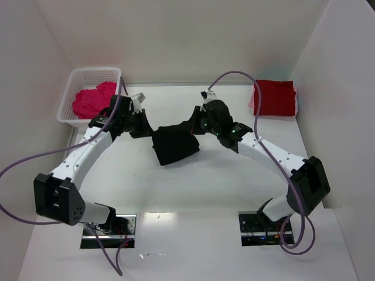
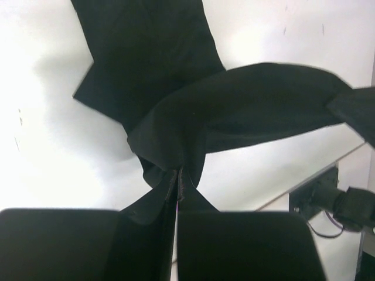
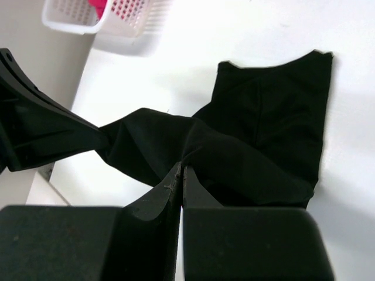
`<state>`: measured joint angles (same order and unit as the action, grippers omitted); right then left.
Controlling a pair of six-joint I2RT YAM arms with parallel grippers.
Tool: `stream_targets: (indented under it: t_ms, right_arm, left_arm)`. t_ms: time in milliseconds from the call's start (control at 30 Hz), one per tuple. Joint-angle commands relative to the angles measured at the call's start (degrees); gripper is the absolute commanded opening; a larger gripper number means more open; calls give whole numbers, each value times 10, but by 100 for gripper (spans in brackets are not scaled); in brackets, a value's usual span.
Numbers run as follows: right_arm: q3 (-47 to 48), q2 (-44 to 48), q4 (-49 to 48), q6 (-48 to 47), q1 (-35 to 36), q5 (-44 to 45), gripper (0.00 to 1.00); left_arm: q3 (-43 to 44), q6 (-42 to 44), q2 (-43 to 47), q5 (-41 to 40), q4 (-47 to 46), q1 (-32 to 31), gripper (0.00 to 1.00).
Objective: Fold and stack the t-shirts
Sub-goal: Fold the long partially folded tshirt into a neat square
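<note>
The black t-shirt [image 1: 174, 145] is partly folded at the middle of the table, its far edge lifted between my two grippers. My left gripper [image 1: 146, 127] is shut on its left corner; in the left wrist view the cloth [image 2: 176, 88] is pinched at the gripper [image 2: 178, 175]. My right gripper [image 1: 196, 126] is shut on its right corner, seen in the right wrist view [image 3: 181, 171] with the shirt [image 3: 263, 134] hanging to the table. The dark red t-shirt [image 1: 275, 96] lies folded at the back right. The magenta-pink t-shirt [image 1: 92, 99] is crumpled in the basket.
A white mesh basket [image 1: 88, 75] stands at the back left, also in the right wrist view [image 3: 111, 14]. White walls close in the table on the left, back and right. Purple cables loop from both arms.
</note>
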<state>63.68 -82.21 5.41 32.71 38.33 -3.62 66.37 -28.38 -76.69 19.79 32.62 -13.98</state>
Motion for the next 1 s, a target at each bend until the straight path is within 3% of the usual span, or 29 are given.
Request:
stream_targets:
  t_ms: [0, 333, 767, 967]
  right_arm:
    - [53, -25, -26, -19, -22, 28, 1]
    - [152, -162, -38, -46, -64, 5, 3]
    - [236, -298, -44, -58, -89, -33, 5]
    - [263, -347, -44, -58, -100, -39, 8]
  left_arm:
    - [50, 14, -33, -12, -33, 4, 0]
    - [134, 26, -185, -13, -62, 32, 0]
    - [158, 26, -293, 0, -96, 53, 0]
    - [180, 21, -349, 7, -118, 64, 14]
